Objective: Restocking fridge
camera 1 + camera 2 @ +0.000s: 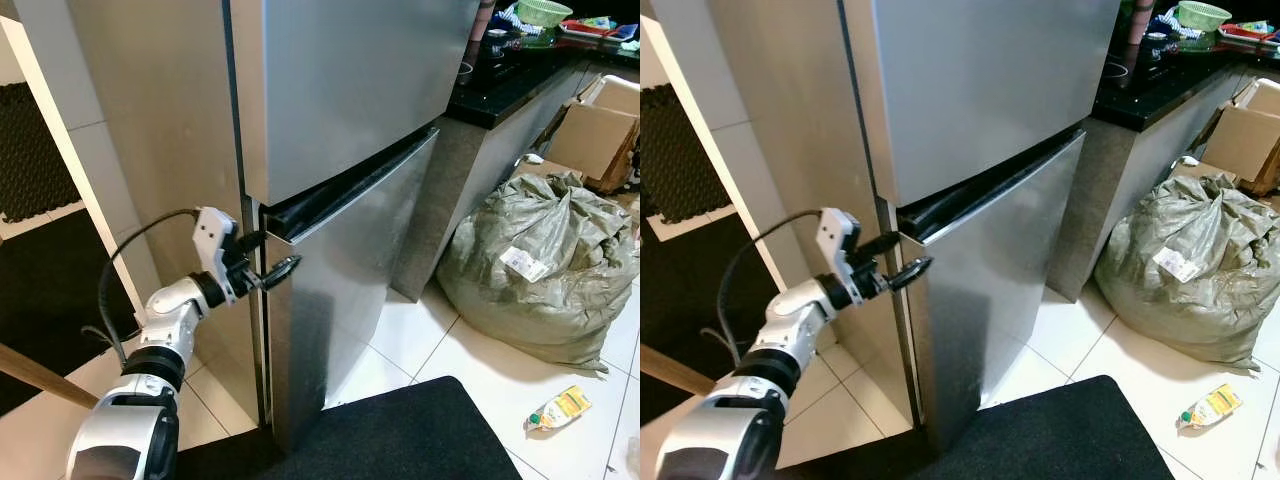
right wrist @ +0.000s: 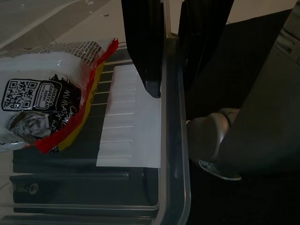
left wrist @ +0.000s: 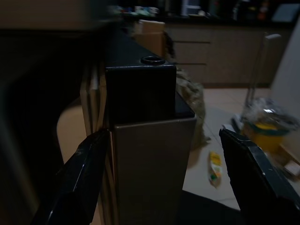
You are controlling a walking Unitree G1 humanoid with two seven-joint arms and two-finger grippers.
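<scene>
The steel fridge (image 1: 340, 90) has two doors. Its lower door (image 1: 350, 270) stands out a little from the cabinet at its left edge. My left gripper (image 1: 278, 252) is open at that door's top left corner, one finger on each side; in the left wrist view the corner (image 3: 150, 140) sits between the fingers (image 3: 79, 173). My right gripper (image 2: 171, 93) is shut on the rim of a clear plastic bin (image 2: 176, 154), one finger inside and one outside. A red, yellow and white snack packet (image 2: 47, 103) lies in the bin.
A stuffed grey-green sack (image 1: 545, 265) and cardboard boxes (image 1: 600, 130) stand right of the fridge below a black counter (image 1: 510, 85). A yellow packet (image 1: 558, 408) lies on the tiles. A black mat (image 1: 400, 435) lies before the fridge, and a wooden pole (image 1: 40, 375) crosses at the left.
</scene>
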